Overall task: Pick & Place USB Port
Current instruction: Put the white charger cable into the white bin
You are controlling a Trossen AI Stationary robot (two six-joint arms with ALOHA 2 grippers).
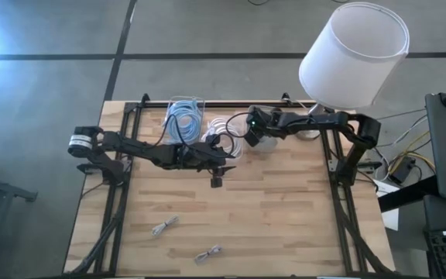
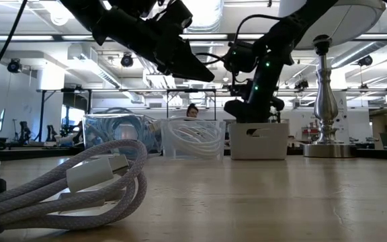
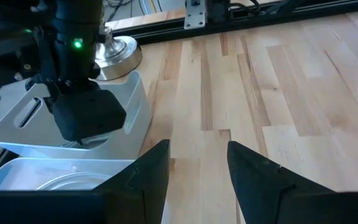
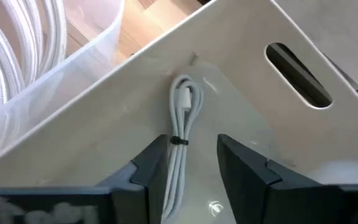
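right gripper over the white bin with a cable lying inside; left gripper parted and empty.

high view: the right gripper (image 1: pixel 252 130) hangs above the white plastic bin (image 1: pixel 263 144) at the far middle of the pale wooden table (image 1: pixel 285 217), placed there, by my judgement, for a drop or a pick; the left gripper (image 1: pixel 217 180) waits just nearer, left of the bin. low view: the bin (image 2: pixel 259 140) stands right of a clear tub of white cable coils (image 2: pixel 192 138). left wrist view: left fingers (image 3: pixel 148 168) are spread over bare wood, holding nothing. right wrist view: right fingers (image 4: pixel 151 165) stand apart, straddling a tied white usb cable (image 4: pixel 182 140) on the bin floor; contact cannot be told.
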